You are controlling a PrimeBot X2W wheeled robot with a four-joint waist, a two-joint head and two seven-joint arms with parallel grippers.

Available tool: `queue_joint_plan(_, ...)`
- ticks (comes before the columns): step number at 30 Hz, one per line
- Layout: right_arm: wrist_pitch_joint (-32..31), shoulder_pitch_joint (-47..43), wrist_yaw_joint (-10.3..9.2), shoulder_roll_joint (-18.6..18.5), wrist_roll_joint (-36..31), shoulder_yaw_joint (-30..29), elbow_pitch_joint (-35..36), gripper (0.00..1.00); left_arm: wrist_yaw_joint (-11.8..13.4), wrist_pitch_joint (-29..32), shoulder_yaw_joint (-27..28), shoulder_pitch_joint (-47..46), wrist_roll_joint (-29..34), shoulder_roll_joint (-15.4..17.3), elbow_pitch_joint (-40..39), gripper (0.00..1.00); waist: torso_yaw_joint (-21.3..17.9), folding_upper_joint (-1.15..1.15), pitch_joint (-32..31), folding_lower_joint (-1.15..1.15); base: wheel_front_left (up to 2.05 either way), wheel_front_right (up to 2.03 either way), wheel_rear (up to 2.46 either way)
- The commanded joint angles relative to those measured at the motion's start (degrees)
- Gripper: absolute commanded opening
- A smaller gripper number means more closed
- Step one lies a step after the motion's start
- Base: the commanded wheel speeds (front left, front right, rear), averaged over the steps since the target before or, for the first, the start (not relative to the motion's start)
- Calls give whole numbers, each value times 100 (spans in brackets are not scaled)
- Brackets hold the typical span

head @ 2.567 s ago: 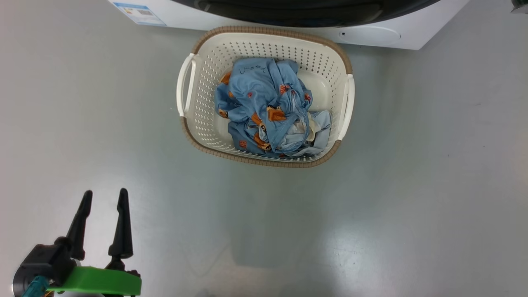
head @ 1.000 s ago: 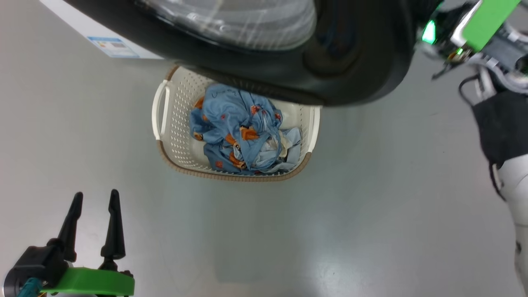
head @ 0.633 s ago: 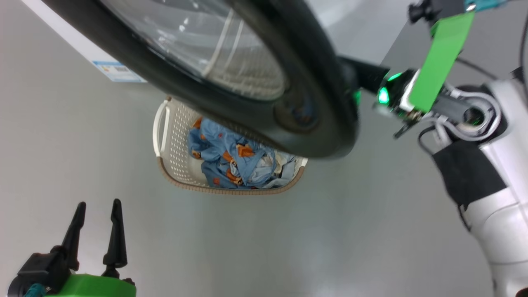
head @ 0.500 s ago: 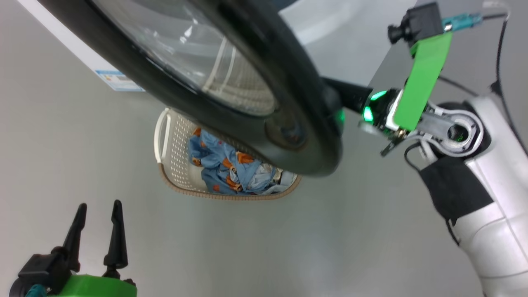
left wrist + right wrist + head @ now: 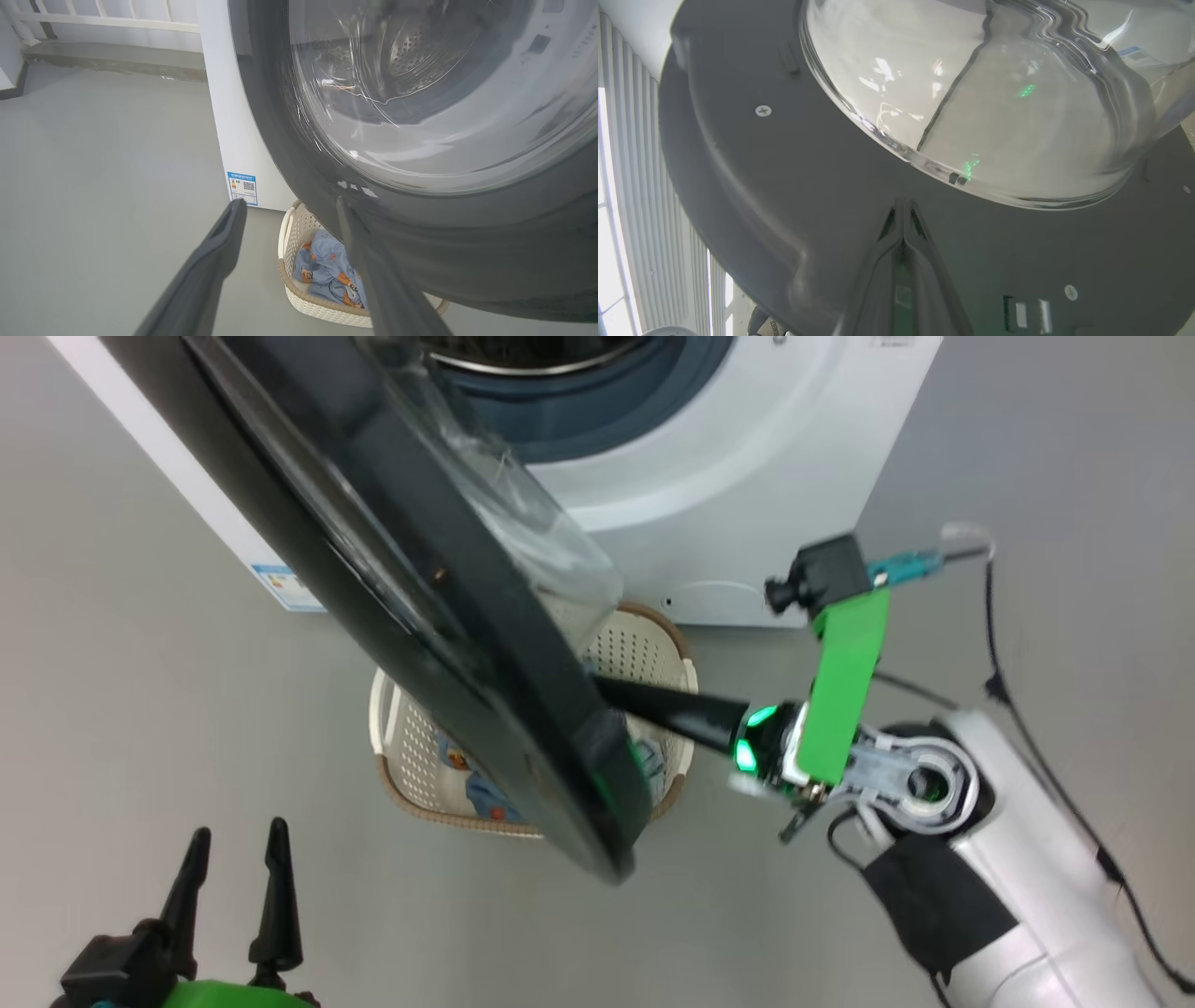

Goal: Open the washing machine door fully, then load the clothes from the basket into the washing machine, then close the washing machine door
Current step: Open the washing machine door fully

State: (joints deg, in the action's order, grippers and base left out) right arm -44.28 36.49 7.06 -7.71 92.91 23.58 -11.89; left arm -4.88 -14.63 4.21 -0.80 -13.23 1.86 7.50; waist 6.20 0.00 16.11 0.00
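The right gripper [image 5: 903, 205] has its two fingers pressed together with nothing between them, and its tips seem to rest on the black inner face of the door [image 5: 420, 616], just under the glass bowl, so I judge it is pushing, not gripping. That door now stands well out from the front of the washer [image 5: 747, 476], nearly edge-on in the head view, hinged at the washer's left side, with the bowl turned toward the right arm. A couple of seconds ago only the shut door's lower edge showed, above the basket, and half a second ago its outer face was turned to the head camera; since then it has swung further, and the grey ring and steel drum [image 5: 532, 364] lie exposed. The head camera has also shifted, so part of that change is the view's own. The opening step looks nearly done, though the door may have more swing left before loading can start. The basket [image 5: 392, 784] sits on the floor just in front of the washer, partly hidden under the door, with the clothes [image 5: 327, 275] lying in it untouched. The left gripper [image 5: 238, 835] waits well apart from the washer, fingers spread and empty, as before
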Motion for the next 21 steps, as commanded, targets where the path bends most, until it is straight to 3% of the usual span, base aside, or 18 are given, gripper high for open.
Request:
queue_joint_plan(1,-2,-152,43,191,28,136,164,0,61,-37,169,74,-88,101,-93,100,68,0,-182,0,0,0,0)
queue_joint_plan(12,449,-572,43,467,80,419,-27,0,153,-37,-35,124,-200,101,-117,100,246,0,-543,0,0,0,0)
queue_joint_plan(21,918,-642,43,481,466,1094,-83,0,228,-37,-196,161,-287,101,-156,100,421,0,-759,0,0,0,0)
